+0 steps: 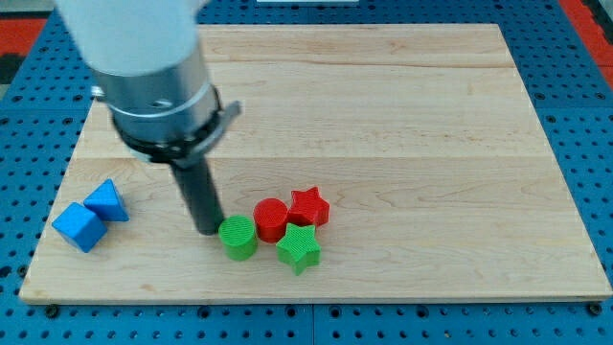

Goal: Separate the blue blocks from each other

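Two blue blocks lie touching at the board's lower left: a blue cube [78, 226] and a blue triangular block [106, 201] just up and right of it. My tip [208, 230] rests on the board well to the right of them, right beside the left edge of a green cylinder [238, 237]. The rod rises from the tip to the arm's grey body at the view's top left.
A red cylinder [271, 218], a red star [308, 207] and a green star [299, 248] cluster just right of the green cylinder. The wooden board [402, 115] lies on a blue perforated table; its left edge is close to the blue blocks.
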`<action>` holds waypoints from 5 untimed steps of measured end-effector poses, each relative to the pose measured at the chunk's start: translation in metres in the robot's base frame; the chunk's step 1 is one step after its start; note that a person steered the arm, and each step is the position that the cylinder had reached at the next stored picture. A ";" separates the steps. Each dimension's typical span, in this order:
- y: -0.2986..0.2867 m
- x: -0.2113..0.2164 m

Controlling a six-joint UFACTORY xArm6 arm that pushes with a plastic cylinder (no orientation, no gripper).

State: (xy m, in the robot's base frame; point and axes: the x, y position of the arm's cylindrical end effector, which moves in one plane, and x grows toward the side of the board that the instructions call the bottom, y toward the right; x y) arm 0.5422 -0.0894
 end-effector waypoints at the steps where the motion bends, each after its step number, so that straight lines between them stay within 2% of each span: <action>1: 0.033 0.000; 2: -0.019 -0.002; 3: -0.039 -0.005; 5: -0.039 -0.007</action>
State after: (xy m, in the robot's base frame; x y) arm 0.5355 -0.1284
